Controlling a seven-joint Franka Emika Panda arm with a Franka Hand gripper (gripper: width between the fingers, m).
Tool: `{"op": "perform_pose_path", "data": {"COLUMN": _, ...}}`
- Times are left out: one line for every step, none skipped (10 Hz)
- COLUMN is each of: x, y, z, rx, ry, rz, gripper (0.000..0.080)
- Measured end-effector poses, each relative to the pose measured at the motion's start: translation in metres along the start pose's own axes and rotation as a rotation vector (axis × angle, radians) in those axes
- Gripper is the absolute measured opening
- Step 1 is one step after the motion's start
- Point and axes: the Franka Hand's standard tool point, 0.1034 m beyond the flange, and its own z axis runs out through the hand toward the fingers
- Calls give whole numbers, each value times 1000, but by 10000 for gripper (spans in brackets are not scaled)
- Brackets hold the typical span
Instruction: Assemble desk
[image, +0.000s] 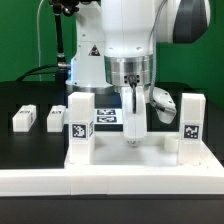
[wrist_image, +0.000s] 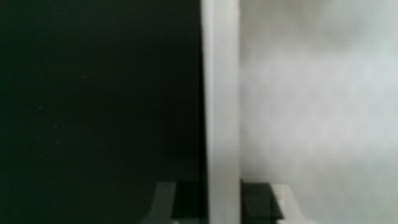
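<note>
Exterior view: pincer tight on desk

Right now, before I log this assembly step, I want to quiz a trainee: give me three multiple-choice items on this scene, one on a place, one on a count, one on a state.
1. Relative to the desk top, where do the two small white blocks lie?
A. to the exterior view's left
B. to the exterior view's right
C. on top of it

2. How many tagged legs stand upright at the desk top?
A. one
B. two
C. four

3. What is the claw doing?
A. hanging wide open, high above the table
B. holding a small white block
C. shut on the desk top's rim

Answers:
1 A, both lie on the black table on that side.
2 B, one stands near each end.
3 C, the wrist view shows the fingers closed on a thin white edge.
</note>
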Motion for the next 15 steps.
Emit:
{"op": "perform_pose_path", "data": {"x": 0, "y": 0, "z": 0, "rx": 0, "ry": 0, "rz": -1, "gripper": 67}}
{"op": "perform_pose_path", "data": {"x": 0, "y": 0, "z": 0, "rx": 0, "ry": 0, "rz": -2, "gripper": 67}}
{"op": "perform_pose_path", "data": {"x": 0, "y": 0, "z": 0, "rx": 0, "ry": 0, "rz": -3, "gripper": 67}}
{"op": "perform_pose_path", "data": {"x": 1, "y": 0, "z": -1, "rx": 4, "ry": 1, "rz": -50, "gripper": 67}}
{"op": "perform_pose_path", "data": {"x": 8, "y": 2, "z": -4, "rx": 10, "ry": -5, "rz": -180, "gripper": 67}}
{"op": "perform_pose_path", "data": {"x": 12, "y": 6, "z": -6, "rx": 7, "ry": -9, "rz": -216, "gripper": 67}}
{"op": "perform_pose_path", "data": {"x": 15, "y": 10, "z": -8, "rx": 4, "ry": -10, "rz": -302, "gripper": 67}}
{"op": "perform_pose_path", "data": {"x": 24, "y": 15, "z": -8, "rx": -1, "ry": -8, "rz": -375, "gripper": 67}}
{"op": "perform_pose_path", "data": {"x": 37, "y": 21, "z": -4, "rx": -9, "ry": -6, "rz": -490, "gripper": 67}}
{"op": "perform_pose_path", "data": {"x": 46, "y": 25, "z": -1, "rx": -12, "ry": 0, "rz": -526, "gripper": 67}}
{"op": "perform_pose_path", "data": {"x": 44, "y": 24, "z": -1, "rx": -4, "ry": 10, "rz": -534, "gripper": 67}}
{"op": "perform_pose_path", "data": {"x": 45, "y": 24, "z": -1, "rx": -9, "ry": 6, "rz": -552, "gripper": 67}}
{"op": "perform_pose_path", "data": {"x": 49, "y": 25, "z": -1, "rx": -16, "ry": 2, "rz": -635, "gripper": 67}}
{"op": "perform_pose_path", "data": {"x": 54, "y": 27, "z": -2, "rx": -23, "ry": 4, "rz": -687, "gripper": 67}}
{"op": "perform_pose_path", "data": {"x": 58, "y": 28, "z": -2, "rx": -25, "ry": 6, "rz": -720, "gripper": 67}}
